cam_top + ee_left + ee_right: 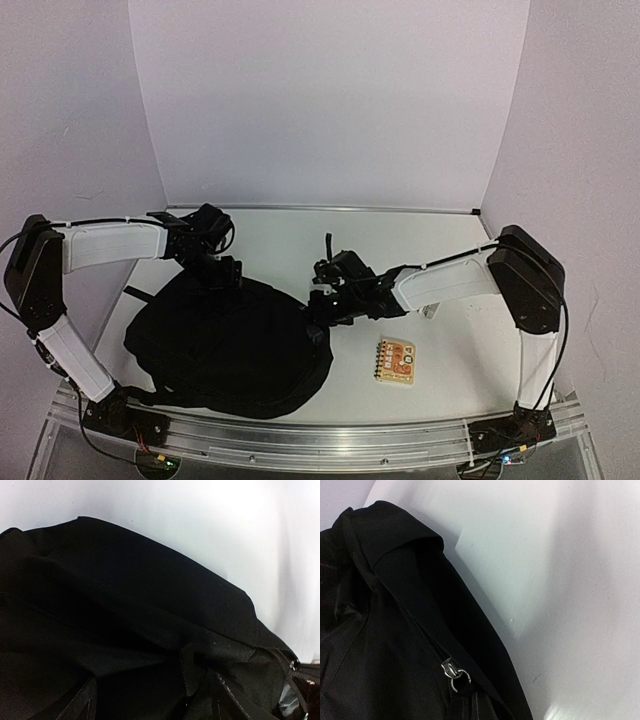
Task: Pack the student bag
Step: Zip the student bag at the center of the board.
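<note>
1. Student bag [225, 345], one: black, soft, lying flat on the left half of the table [450, 245], reaching close to its near edge.
2. Zipper pull [454, 672], one: metal, on the bag's seam.
3. Right gripper [322, 300], one: jaws fully closed at the bag's right edge, by the zipper pull; whether it grips the pull cannot be told.
4. Left gripper [222, 272], one: jaws wide, at the bag's far edge, black fabric between them.
5. Notebook [396, 361], one: orange cover, spiral-bound, right of the bag and apart from it, toward the near edge.
</note>
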Available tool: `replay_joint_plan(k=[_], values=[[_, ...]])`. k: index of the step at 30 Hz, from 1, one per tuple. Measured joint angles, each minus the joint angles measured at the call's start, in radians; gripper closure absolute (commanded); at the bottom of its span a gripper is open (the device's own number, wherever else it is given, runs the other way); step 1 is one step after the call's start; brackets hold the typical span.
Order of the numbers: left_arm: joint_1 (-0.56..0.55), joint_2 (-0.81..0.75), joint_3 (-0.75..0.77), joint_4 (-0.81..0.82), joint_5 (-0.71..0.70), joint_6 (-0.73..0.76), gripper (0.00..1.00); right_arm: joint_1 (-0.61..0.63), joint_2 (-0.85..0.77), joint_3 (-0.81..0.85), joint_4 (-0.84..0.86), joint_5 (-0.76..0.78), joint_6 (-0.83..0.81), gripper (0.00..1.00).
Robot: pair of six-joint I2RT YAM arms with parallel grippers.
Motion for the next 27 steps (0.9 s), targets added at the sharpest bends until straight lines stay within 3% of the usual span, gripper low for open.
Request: replay_joint_plan(k=[14,18,27], values=[[0.107,-0.025,-0.051,0.07,-0.028,-0.024,0.22,0.011,-0.22,-0.137,-0.079,-0.143,0.053,1.0],[0.112,-0.025,-0.051,0.073,-0.026,-0.009,0.15,0.029,-0.237,-0.147,-0.097,-0.161,0.067,1.0],[0.043,-0.052,-0.005,0.086,0.067,0.272,0.04,0.031,-0.284,-0.157,-0.131,-0.123,0.074,1.0]])
